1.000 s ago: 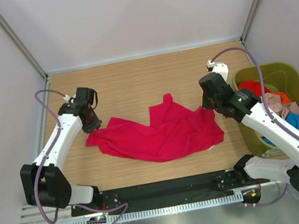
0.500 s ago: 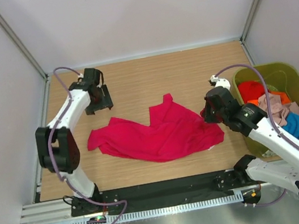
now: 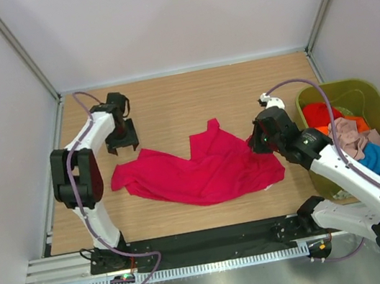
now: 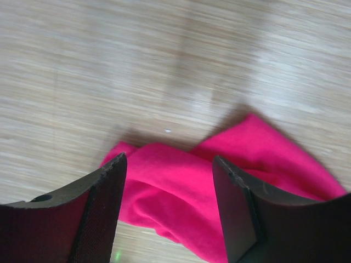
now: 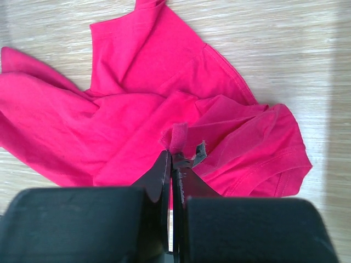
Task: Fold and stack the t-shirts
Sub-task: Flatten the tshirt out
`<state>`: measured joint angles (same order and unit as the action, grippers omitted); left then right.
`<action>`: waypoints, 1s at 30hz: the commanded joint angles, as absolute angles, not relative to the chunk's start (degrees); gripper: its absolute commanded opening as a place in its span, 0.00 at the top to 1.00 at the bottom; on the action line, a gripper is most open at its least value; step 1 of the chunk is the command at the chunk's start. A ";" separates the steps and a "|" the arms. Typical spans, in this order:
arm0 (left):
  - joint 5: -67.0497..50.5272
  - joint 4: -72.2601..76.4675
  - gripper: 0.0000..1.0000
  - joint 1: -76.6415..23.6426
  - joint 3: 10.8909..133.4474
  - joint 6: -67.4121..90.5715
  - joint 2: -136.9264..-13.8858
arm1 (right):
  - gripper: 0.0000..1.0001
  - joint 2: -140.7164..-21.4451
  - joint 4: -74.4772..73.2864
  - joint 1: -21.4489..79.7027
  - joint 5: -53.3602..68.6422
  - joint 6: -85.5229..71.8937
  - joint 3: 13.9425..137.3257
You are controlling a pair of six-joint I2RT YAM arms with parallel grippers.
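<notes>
Nothing is folded yet. The red t-shirt (image 3: 202,173) lies crumpled. The right hand (image 5: 171,156) is clamped on its right side, and the left hand (image 4: 169,164), fingers apart and empty, is over its left corner. The other t-shirts (image 3: 364,138) sit in the tub (image 3: 376,100).

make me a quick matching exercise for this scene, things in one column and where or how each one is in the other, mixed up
Column one:
1. large crimson-red cloth t-shirt
2. olive-green plastic tub
3. left tool
4. right tool

Column two:
A. shut, pinching a fold of red cloth
B. on the far right, with heaped clothes inside
C. open, holding nothing
D. lies crumpled on the wooden table

Pairs: 1-D, 2-B, 3-C, 4-A
</notes>
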<state>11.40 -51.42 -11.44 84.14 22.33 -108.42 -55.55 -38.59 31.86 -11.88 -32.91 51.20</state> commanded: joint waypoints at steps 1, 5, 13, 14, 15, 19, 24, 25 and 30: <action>9.25 -50.38 0.36 -5.20 81.05 25.22 -104.86 | 0.99 -55.37 -35.51 31.82 -10.55 -31.91 52.38; 5.28 -49.39 0.38 -1.06 78.05 25.05 -106.07 | 0.99 -55.20 -35.07 31.73 -9.67 -31.82 52.12; 0.26 -48.52 0.46 -0.62 74.97 24.79 -108.89 | 0.99 -54.84 -34.37 31.73 -8.88 -31.55 51.50; 0.35 -48.60 0.49 -0.62 74.88 24.96 -109.33 | 0.99 -54.93 -34.28 31.73 -9.05 -31.64 51.42; 0.26 -48.86 0.53 -0.62 75.58 24.96 -110.47 | 0.99 -54.93 -34.02 31.73 -9.14 -31.64 51.33; -2.81 -49.39 0.92 -0.62 78.21 26.01 -110.05 | 0.99 -55.80 -32.52 31.73 -11.50 -32.08 51.76; -2.55 -53.17 1.00 -0.62 89.27 31.01 -103.38 | 0.99 -61.77 -30.76 30.07 -20.73 -29.80 64.89; -2.81 -53.96 1.00 -0.62 91.91 32.07 -101.62 | 0.99 -63.35 -31.20 29.28 -22.83 -29.19 68.87; -0.45 -53.79 1.00 -0.62 109.65 36.29 -90.73 | 0.99 -73.54 -37.33 23.39 -26.36 -24.71 99.06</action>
<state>-2.04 -54.24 -0.64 99.98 32.53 -102.26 -72.38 -38.28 25.61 -19.86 -28.34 82.46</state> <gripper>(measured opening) 0.015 0.038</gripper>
